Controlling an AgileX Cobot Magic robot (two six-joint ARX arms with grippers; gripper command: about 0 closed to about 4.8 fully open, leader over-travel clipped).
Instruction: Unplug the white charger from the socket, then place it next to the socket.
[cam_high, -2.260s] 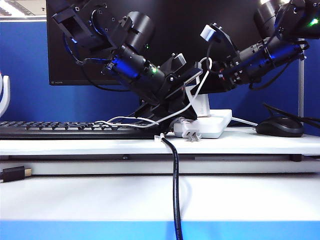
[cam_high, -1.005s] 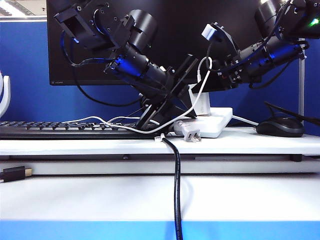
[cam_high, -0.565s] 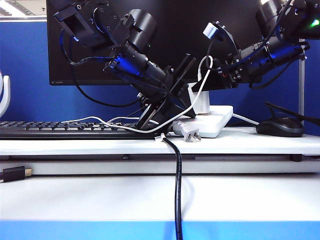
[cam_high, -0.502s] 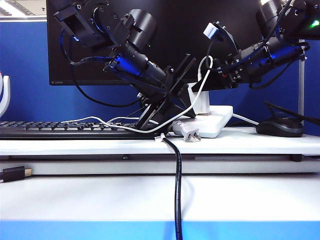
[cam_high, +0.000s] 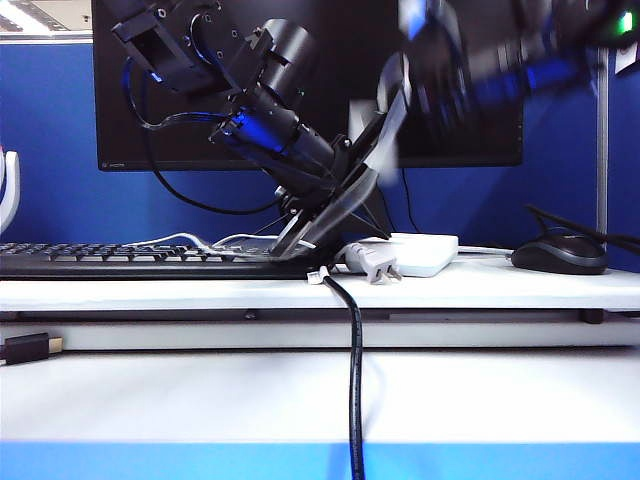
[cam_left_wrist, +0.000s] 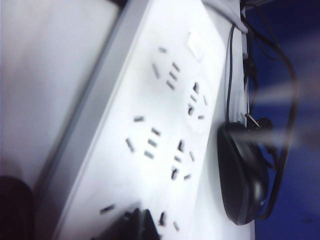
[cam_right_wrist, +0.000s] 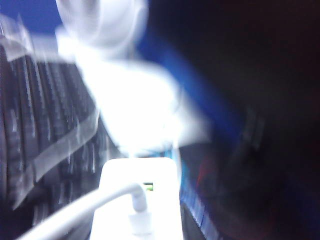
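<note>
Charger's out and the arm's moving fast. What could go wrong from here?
1. The right claw is motion-blurred with the charger in it: the grip could slip.
2. The cable trails over the keyboard by the left claw: it may snag.
3. Beside the socket lie a loose plug and a mouse: a tight spot for placing.
</note>
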